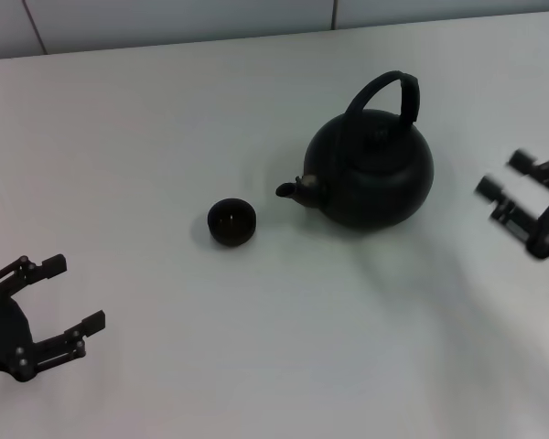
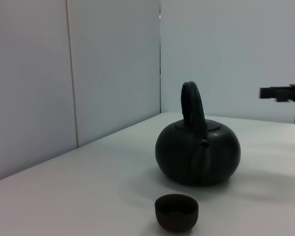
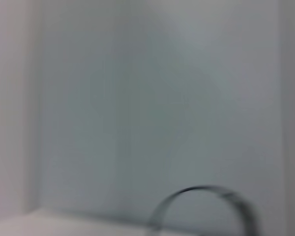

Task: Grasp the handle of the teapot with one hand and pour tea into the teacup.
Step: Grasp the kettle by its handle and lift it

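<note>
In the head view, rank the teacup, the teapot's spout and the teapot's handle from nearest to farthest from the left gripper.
Measured from the left gripper, open at the table's near left:
1. The teacup, standing alone mid-table, left of the teapot.
2. The spout, pointing toward the teacup from the teapot's left side.
3. The handle, arched over the teapot's top, farthest back and right.

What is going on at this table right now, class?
Nothing is held yet. The round matte black teapot stands upright on the white table, its spout toward the tiny black handleless teacup. The right pincer, open, is beside the teapot, near its arched black handle. The left pincer sits open, well short of the teacup.
</note>
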